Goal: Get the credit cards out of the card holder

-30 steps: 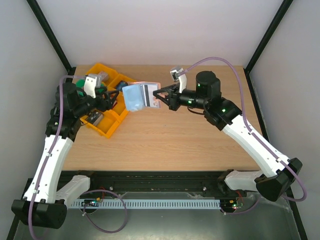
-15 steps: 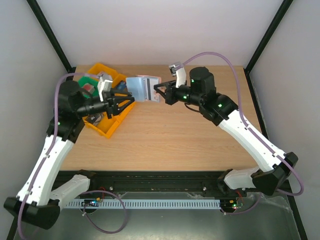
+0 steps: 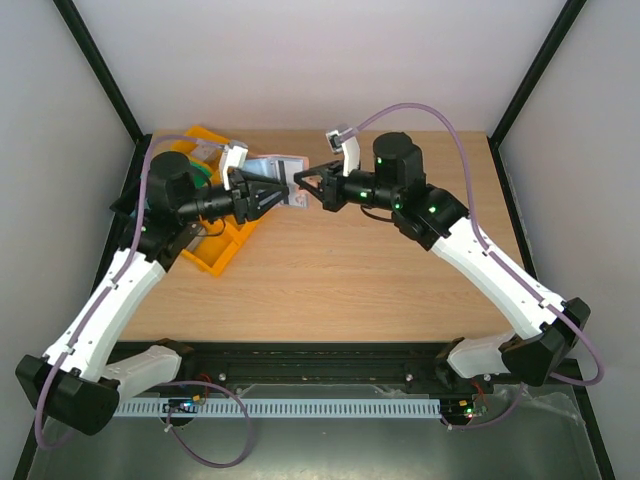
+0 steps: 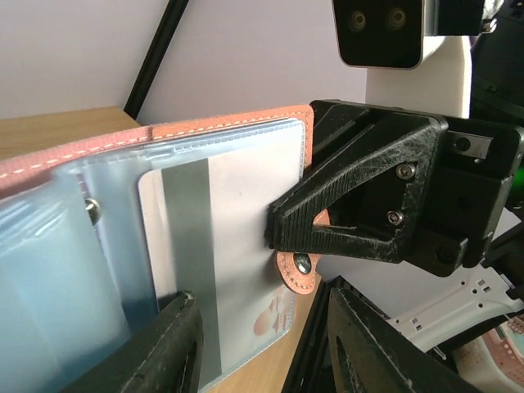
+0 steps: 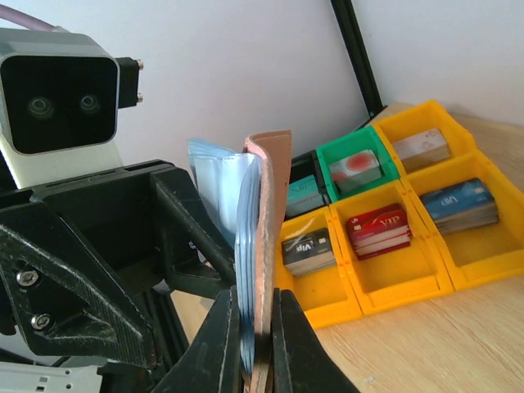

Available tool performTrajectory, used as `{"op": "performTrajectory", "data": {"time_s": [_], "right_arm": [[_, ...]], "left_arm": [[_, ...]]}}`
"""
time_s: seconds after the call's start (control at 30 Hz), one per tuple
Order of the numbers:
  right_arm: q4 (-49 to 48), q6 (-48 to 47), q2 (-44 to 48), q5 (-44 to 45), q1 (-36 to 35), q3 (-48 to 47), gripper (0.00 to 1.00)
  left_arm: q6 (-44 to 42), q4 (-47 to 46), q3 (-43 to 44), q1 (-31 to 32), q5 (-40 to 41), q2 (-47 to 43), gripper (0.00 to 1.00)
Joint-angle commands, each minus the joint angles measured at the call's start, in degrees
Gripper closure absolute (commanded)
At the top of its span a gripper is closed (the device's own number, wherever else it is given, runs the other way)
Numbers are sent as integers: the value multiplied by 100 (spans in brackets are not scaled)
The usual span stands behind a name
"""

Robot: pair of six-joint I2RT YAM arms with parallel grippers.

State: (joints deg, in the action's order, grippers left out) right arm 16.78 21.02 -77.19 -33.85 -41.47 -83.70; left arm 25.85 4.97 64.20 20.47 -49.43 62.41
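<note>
The card holder [image 5: 273,196], salmon-tan leather, hangs upright in the air, and my right gripper [image 5: 255,354] is shut on its right edge. Its clear sleeves fan out toward my left gripper [image 4: 264,348]. One sleeve holds a white credit card [image 4: 241,213] with a grey stripe. My left gripper is open, its fingers [image 4: 168,348] standing either side of that card's lower corner without pinching it. From above, the card holder [image 3: 272,166] sits between the left gripper [image 3: 283,192] and the right gripper [image 3: 304,188], above the table's back left.
Yellow trays [image 5: 385,282] and a green tray [image 5: 340,151] with stacks of cards stand just behind and left of the holder. The yellow trays [image 3: 212,257] lie under my left arm. Black frame posts [image 3: 105,85] rise at the back corners.
My left gripper swung right from over the trays up to the card holder, its jaws narrower than a second ago. The right gripper carried the holder left and farther back.
</note>
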Motion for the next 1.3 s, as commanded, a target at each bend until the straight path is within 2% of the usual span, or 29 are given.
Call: {"op": "performTrajectory", "data": {"time_s": [0.0, 0.17, 0.43, 0.67, 0.77, 0.83, 1.0, 1.07, 1.13, 1.27], "right_arm": [[-809, 104, 262, -830, -18, 74, 98], [-1203, 115, 399, -1394, -11, 214, 98], [-1486, 252, 402, -1690, -14, 260, 98], [-2053, 712, 178, -1562, -12, 388, 99], [-1998, 584, 42, -1227, -22, 344, 98], [-1969, 541, -13, -1054, -19, 333, 98], [-1998, 545, -102, -927, -14, 372, 98], [-1964, 489, -104, -797, -15, 416, 98], [-2020, 498, -87, -676, -19, 482, 98], [-2035, 540, -164, -336, -20, 463, 98]], "left_arm": [[24, -47, -16, -127, 238, -122, 56], [-57, 59, -48, -290, 241, -195, 56], [-196, 92, -175, -295, -50, -303, 55], [-48, -422, -134, 18, -796, -208, 60], [125, -745, -69, 105, -1167, -147, 62], [354, -1037, -48, 99, -1308, -142, 68], [722, -1446, -97, 86, -1554, -184, 92], [791, -1596, -130, 80, -1690, -212, 95], [805, -1668, -119, 80, -1852, -227, 92], [908, -1820, -47, 86, -2097, -276, 74]]}}
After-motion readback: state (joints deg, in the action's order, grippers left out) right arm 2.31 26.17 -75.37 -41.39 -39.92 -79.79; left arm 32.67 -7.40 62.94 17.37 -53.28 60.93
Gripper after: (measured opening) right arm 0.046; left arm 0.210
